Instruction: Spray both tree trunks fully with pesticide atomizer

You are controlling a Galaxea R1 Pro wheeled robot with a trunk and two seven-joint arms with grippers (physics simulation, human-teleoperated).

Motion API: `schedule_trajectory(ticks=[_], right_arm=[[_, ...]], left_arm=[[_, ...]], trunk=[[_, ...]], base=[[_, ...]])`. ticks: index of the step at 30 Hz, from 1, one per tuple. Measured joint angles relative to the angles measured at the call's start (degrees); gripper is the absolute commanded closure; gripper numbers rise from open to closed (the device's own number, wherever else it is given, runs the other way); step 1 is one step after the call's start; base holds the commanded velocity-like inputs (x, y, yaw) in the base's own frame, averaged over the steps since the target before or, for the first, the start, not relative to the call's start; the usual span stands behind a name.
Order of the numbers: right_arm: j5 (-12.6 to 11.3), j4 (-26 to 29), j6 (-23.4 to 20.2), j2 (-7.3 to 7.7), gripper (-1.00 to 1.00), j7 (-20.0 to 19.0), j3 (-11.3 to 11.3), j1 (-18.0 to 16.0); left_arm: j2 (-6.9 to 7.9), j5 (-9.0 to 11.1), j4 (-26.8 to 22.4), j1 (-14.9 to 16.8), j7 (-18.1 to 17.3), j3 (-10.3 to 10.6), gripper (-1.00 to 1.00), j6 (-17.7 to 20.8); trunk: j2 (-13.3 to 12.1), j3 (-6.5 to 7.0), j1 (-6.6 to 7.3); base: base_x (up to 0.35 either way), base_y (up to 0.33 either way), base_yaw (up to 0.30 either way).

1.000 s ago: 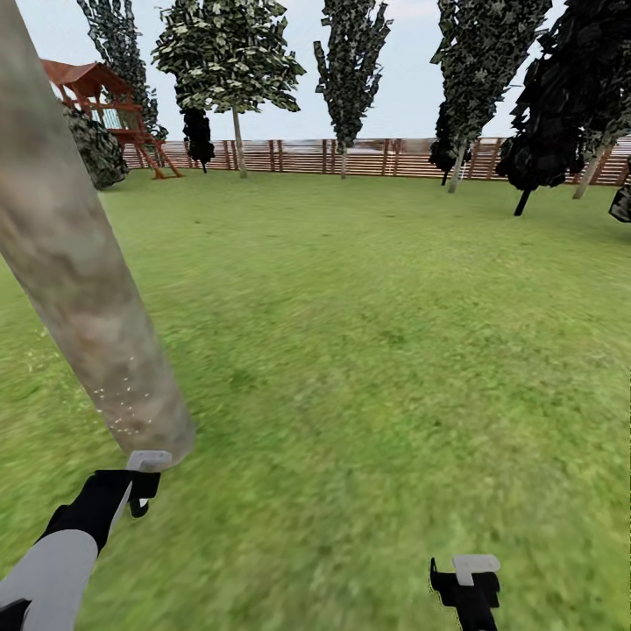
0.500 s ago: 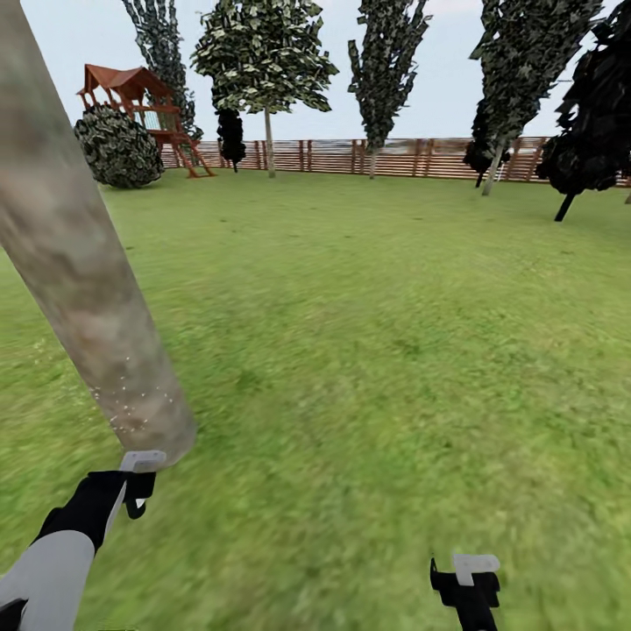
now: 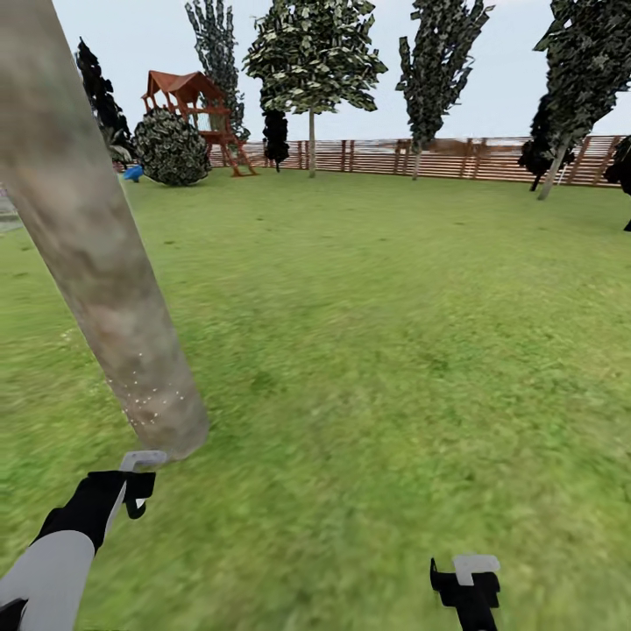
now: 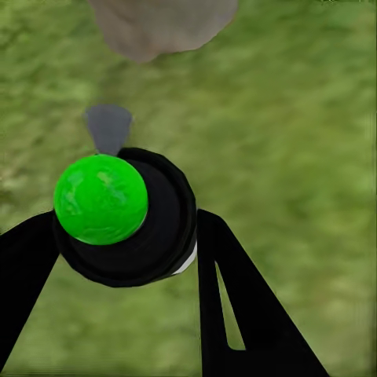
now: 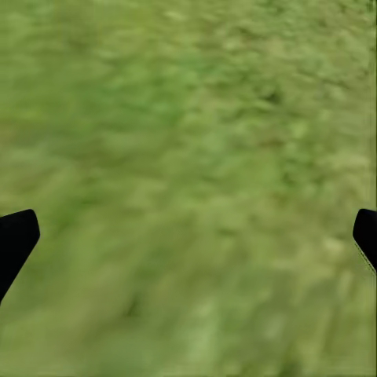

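Note:
A thick, mottled beige-grey tree trunk (image 3: 96,254) leans across the head view's left, with fine white pesticide specks (image 3: 156,399) near its base. My left gripper (image 3: 131,492) hovers just before that base, over the grass. It is shut on the pesticide atomizer (image 4: 126,216), a black round body with a bright green ball on top and a grey nozzle (image 4: 108,127) aimed toward the trunk's foot (image 4: 161,27). My right gripper (image 3: 464,585) hangs low over the lawn, open, with only grass between its black fingertips (image 5: 17,236).
Green lawn (image 3: 394,333) stretches to a brown slat fence (image 3: 456,158). A leafy tree with a thin pale trunk (image 3: 311,140) and dark column trees (image 3: 434,70) stand along it. A red playhouse (image 3: 188,96) and a round bush (image 3: 171,147) stand far left.
The camera has turned left, so the whole scene slid right and the playhouse and bush came further in. Both arms keep their places in the picture.

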State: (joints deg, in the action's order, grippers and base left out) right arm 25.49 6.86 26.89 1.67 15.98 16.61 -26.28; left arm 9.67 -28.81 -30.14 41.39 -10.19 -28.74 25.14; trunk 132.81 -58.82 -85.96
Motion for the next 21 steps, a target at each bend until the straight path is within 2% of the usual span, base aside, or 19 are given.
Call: schedule_trajectory(ticks=[14, 21], right_arm=[[0.0, 0.0, 0.0, 0.00, -1.00, 0.0, 0.0, 0.0], [0.0, 0.0, 0.0, 0.00, -1.00, 0.0, 0.0, 0.0]], left_arm=[[0.00, 0.0, 0.0, 0.0, 0.0, -0.1, 1.00, 0.0], [0.02, 0.0, 0.0, 0.0, 0.0, -0.1, 1.00, 0.0]], trunk=[[0.0, 0.00, 0.00], [0.0, 0.00, 0.00]], base=[[0.173, -0.250, 0.016], [0.205, -0.224, 0.250]])
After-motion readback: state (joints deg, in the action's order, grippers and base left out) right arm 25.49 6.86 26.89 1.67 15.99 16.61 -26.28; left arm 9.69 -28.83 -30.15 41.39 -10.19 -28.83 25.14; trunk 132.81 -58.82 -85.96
